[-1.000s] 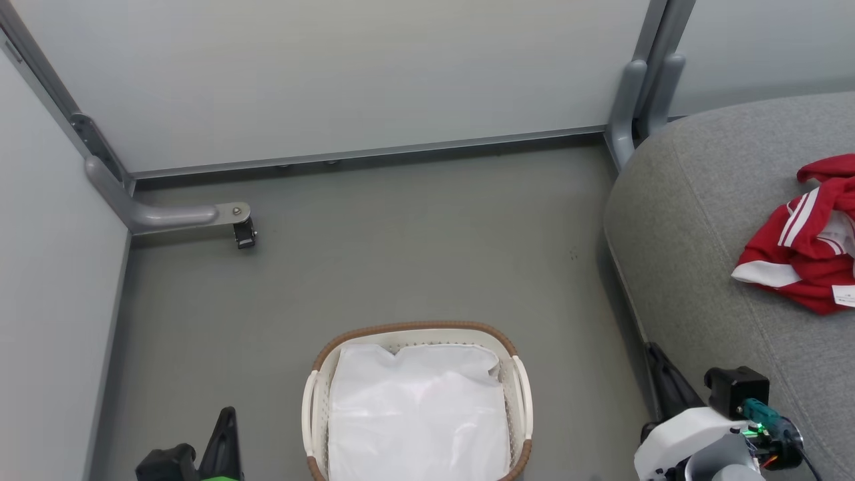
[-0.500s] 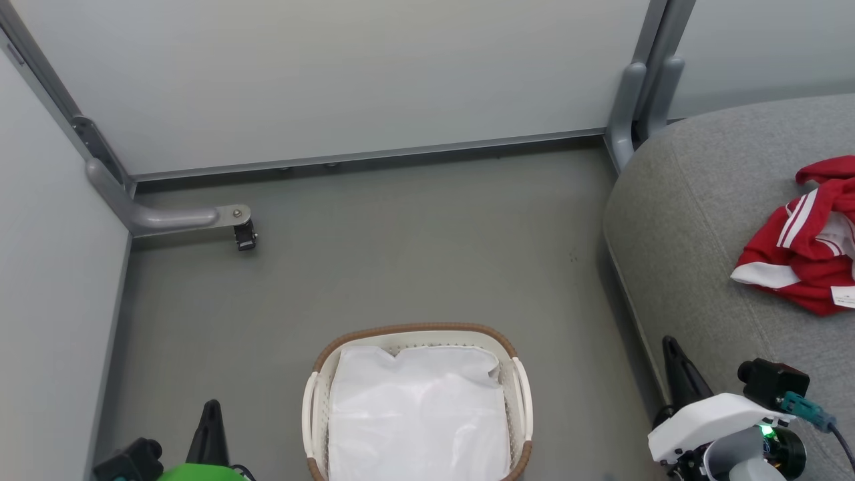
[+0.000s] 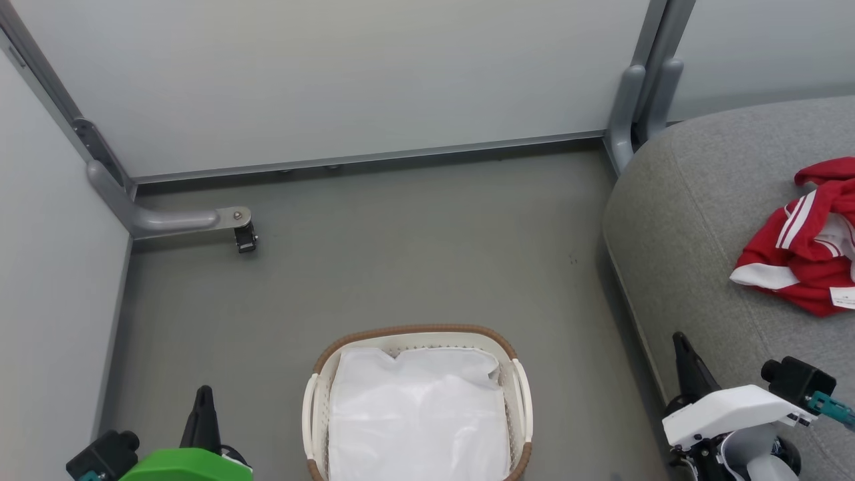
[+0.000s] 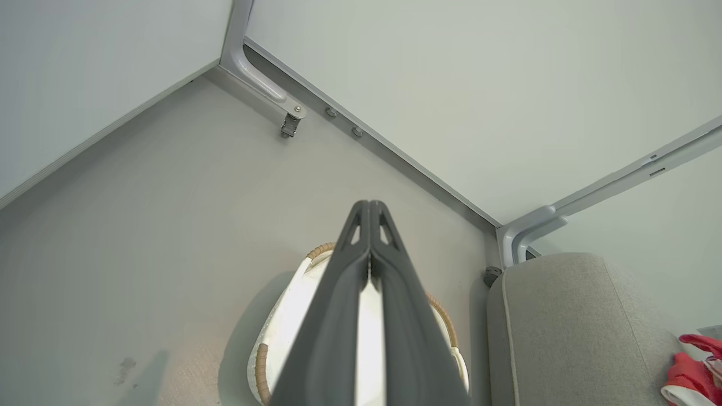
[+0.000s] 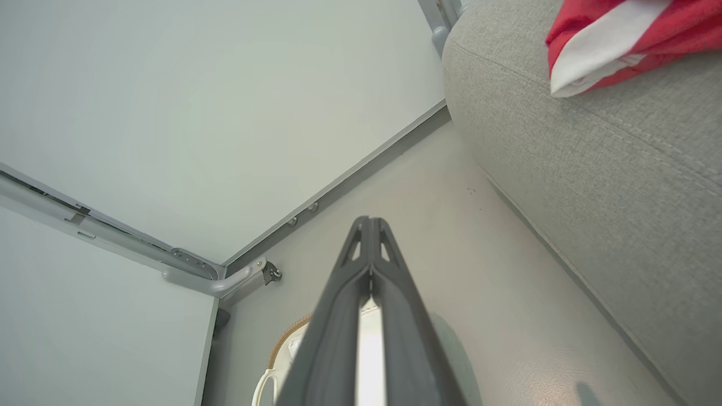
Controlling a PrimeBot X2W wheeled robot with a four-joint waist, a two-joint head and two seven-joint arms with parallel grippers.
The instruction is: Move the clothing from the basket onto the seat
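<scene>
Both sets of jaws are shut tight and empty. The left gripper [image 4: 369, 206] has its two dark fingers pressed together tip to tip. The right gripper [image 5: 369, 221] looks exactly the same, with just a thin slit of light lower down between the fingers. From the head camera the left one sits at the lower left over the floor [image 3: 401, 254]. The right one is at the lower right, by the seat's floor-side edge, fingers pointing up the picture.

The clothing [image 3: 798, 250] is up on the seat [image 3: 695, 220]. It's a crumpled red heap with white stripes and a white hem showing, plus a small white tag [image 3: 843, 296] at its lower edge. It lies well in from the seat's rounded floor-side edge. Its right side runs out of the head picture, so can't tell how far it goes. The right wrist camera catches a corner of it too, red with a white band, resting on the grey fabric.

The basket [image 3: 414, 330] stands on the floor between the two grippers, clear of the seat's edge and touching neither gripper. It has a tan woven rim and white handles on both sides. Inside lies the white liner [image 3: 417, 414], a bit rumpled. Pale wall panels [image 3: 334, 80] close off the floor's far edge, with a grey metal foot [image 3: 180, 218] in the far left corner.
</scene>
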